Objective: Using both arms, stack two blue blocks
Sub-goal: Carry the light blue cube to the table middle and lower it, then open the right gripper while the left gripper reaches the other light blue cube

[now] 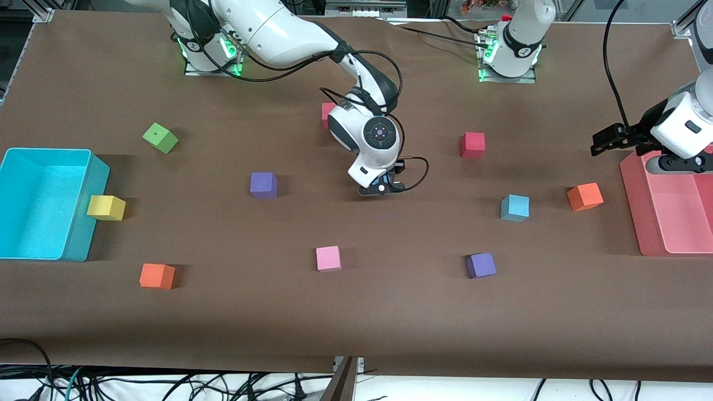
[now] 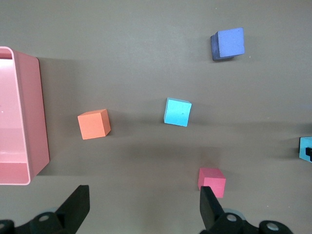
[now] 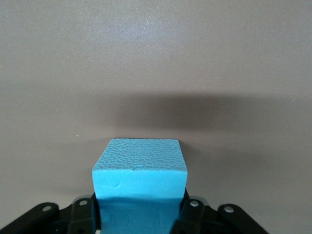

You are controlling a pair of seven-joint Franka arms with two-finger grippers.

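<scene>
The right gripper [image 1: 382, 187] clenches one blue block [image 3: 140, 187]; the other blue block [image 1: 514, 208] lies toward the left arm's end, near the wide-open left gripper [image 1: 604, 142].

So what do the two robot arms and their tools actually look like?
Both arms, right arm and left arm, have glossy white rounded shells with black joint segments and loose black cables. Each ends in a black two-finger tool: right tool, left tool. Green lights glow at the bases.

On the brown counter [image 1: 356, 312] lie loose foam cubes: green [image 1: 160, 137], yellow [image 1: 106, 207] touching the cyan bin [image 1: 83, 223], two orange [image 1: 157, 275] [image 1: 585, 196], two purple [image 1: 263, 185] [image 1: 480, 265], pink [image 1: 328, 258], two red [image 1: 473, 145] [image 1: 327, 114]. A pink tray [image 1: 635, 206] sits at the left arm's end.
</scene>
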